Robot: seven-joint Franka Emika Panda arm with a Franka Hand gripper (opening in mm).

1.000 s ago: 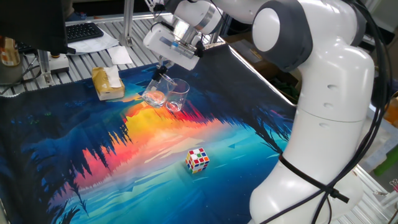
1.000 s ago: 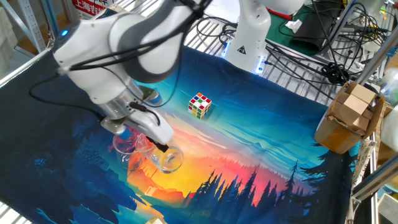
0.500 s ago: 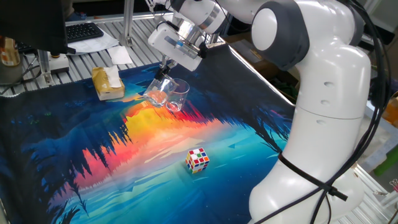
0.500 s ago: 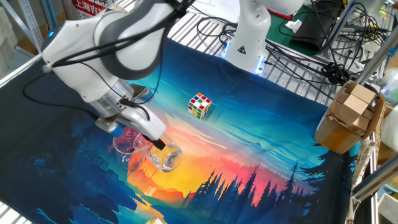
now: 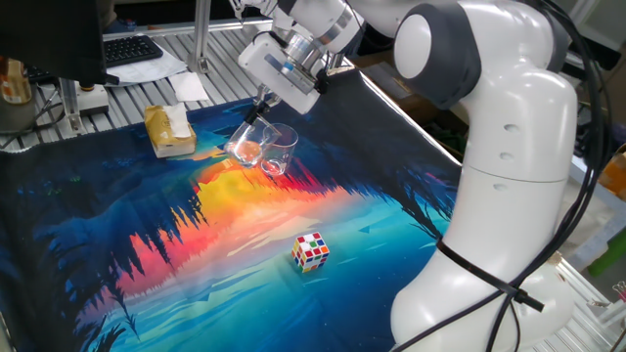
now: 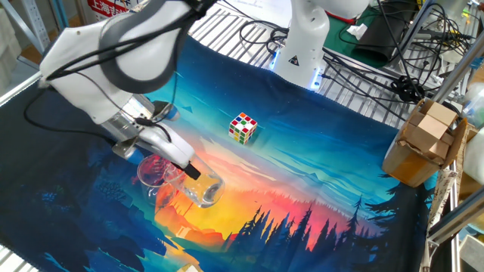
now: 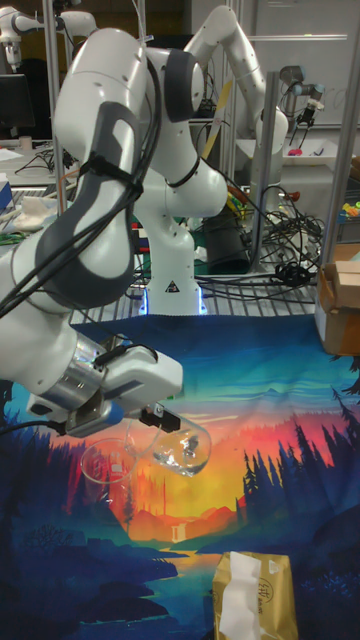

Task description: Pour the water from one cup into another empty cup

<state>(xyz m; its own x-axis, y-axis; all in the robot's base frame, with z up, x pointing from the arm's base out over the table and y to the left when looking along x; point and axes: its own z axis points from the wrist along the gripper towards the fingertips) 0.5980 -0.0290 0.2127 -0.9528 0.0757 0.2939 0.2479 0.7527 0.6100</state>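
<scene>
One tilted cup (image 7: 180,446) in end effector (image 7: 158,415)

White Franka arm reaching low over the worktop, wrist rolled so that the gripper (image 7: 160,415) lies tilted sideways. The dark fingers (image 6: 192,171) are closed on the rim of a tipped clear cup (image 7: 181,447), carried above the surface.

A Rubik's cube (image 5: 311,250) sits on the colourful mat (image 5: 196,284), a tissue box (image 5: 168,131) near its edge, a keyboard (image 5: 130,49) beyond.
</scene>
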